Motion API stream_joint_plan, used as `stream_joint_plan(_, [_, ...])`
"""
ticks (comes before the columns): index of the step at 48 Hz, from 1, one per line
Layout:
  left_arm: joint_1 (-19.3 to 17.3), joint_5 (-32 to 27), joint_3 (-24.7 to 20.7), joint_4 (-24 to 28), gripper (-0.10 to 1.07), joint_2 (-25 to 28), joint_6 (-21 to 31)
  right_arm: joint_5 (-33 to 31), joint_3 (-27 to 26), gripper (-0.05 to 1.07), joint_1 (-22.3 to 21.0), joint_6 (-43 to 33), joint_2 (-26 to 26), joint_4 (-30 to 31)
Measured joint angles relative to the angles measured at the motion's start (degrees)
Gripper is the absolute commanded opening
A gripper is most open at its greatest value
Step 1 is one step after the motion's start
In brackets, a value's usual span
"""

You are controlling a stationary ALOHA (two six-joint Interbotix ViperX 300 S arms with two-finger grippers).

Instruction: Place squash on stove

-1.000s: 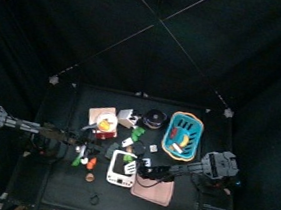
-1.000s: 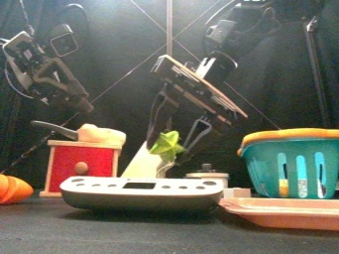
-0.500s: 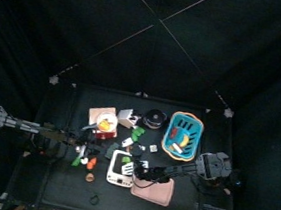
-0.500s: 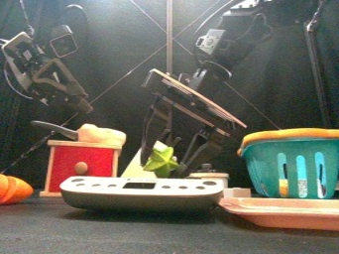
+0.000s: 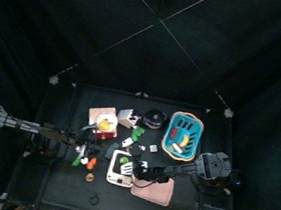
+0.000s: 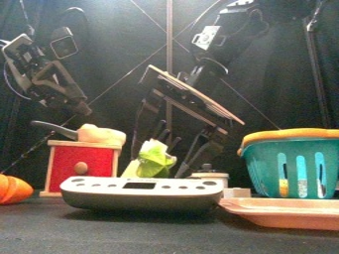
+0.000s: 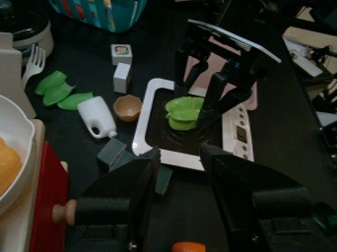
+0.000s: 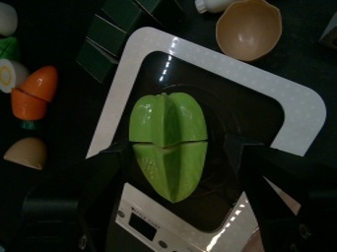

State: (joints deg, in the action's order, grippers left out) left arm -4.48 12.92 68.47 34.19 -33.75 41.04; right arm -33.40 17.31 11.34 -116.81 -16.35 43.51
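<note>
On the counter's [image 5: 54, 189] left side, the left tool [image 7: 182, 167] hangs empty with its jaws apart. At the middle, the green squash [image 8: 168, 146] is between the right tool's [image 8: 171, 197] open jaws, over the white stove [image 8: 283, 110]; whether it touches is unclear.

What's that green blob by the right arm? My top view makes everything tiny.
Observer: It's the squash, green and ribbed, right at the right gripper.
Operator: Is it over the stove?
Observer: Yes. The right wrist view shows it over the middle of the white stove.
Operator: What's the left arm doing?
Observer: The left gripper is open and empty, off the stove, pointing toward it.
</note>
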Motion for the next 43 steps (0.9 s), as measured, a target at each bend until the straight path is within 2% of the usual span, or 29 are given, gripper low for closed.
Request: stream_joint_plan(43, [0.0, -0.4, -0.1, -0.2, 0.78, 0.0, 0.0, 0.3, -3.3, 1.02, 2.6, 0.7, -0.5, -5.8])
